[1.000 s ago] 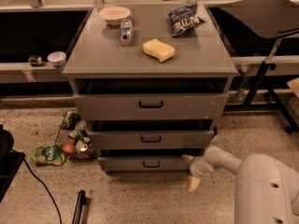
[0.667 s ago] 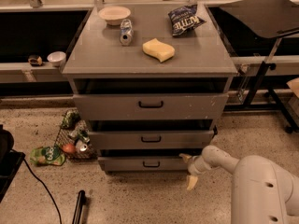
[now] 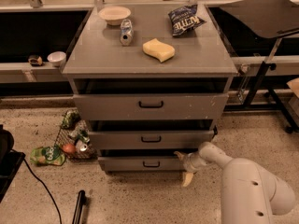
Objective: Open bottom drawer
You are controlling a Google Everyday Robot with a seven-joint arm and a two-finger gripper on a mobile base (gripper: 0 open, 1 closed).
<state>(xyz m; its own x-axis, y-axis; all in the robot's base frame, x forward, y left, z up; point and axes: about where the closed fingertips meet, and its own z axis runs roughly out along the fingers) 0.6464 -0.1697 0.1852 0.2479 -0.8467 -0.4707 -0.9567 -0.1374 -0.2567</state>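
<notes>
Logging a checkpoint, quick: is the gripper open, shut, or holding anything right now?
Gripper: open, holding nothing, fingers spread at the right end of the bottom drawer front.

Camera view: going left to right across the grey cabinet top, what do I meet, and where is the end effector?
Beige round bowl → yellow wavy sponge → dark blue crisp bag. The crushed silver can is left out: it overlaps the bowl. The end effector is low, by the right end of the narrow grey bottom drawer.

Tool (image 3: 183, 167) at right end of bottom drawer (image 3: 122, 164) front, fingers (image 3: 187, 178) spread, right of handle (image 3: 151, 164).
</notes>
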